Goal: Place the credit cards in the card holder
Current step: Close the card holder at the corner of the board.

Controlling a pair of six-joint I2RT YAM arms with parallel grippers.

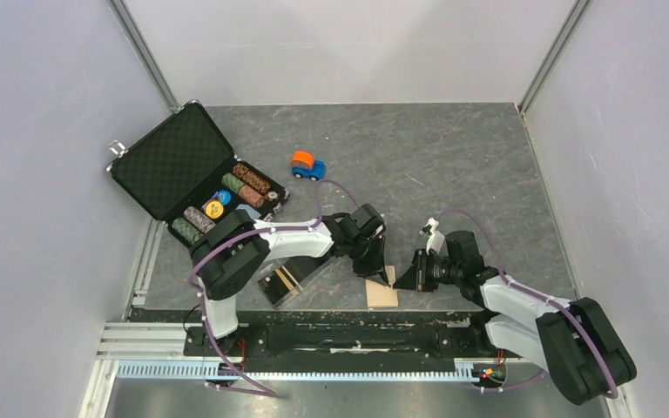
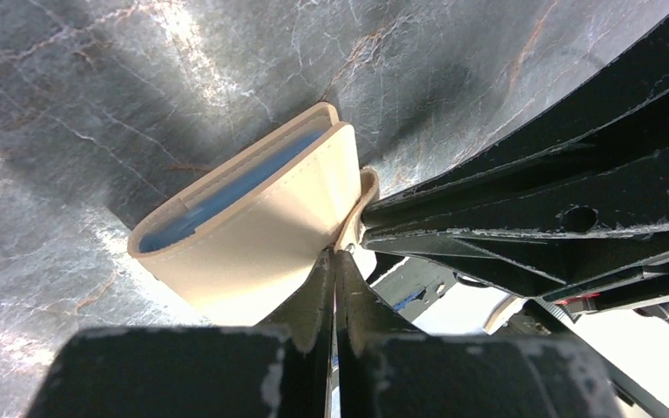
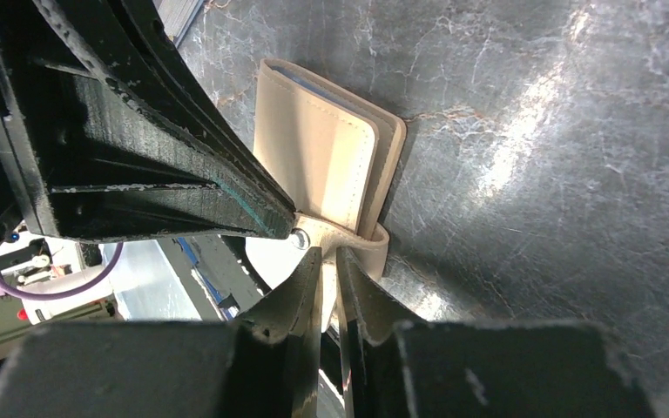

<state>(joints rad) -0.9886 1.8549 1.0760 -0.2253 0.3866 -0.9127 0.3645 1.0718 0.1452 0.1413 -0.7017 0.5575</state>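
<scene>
- Your beige leather-look bifold card holder (image 1: 381,294) lies folded on the grey marbled counter (image 1: 453,165), near the front edge, between both arms.
- A light blue plastic card (image 2: 226,196) sits tucked inside it.
- Your right gripper (image 3: 331,261) is clamped on the snap tab (image 3: 353,237).
- Your left gripper (image 2: 335,261) is pressed fully together right at that tab; whether it pinches it, I can't tell.

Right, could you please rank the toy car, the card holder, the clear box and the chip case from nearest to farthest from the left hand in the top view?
From the left hand:
1. card holder, right at its fingertips, by the near edge.
2. clear box, off to the left, under the left arm.
3. toy car, farther back, mid-table.
4. chip case, open at the far left.
</scene>
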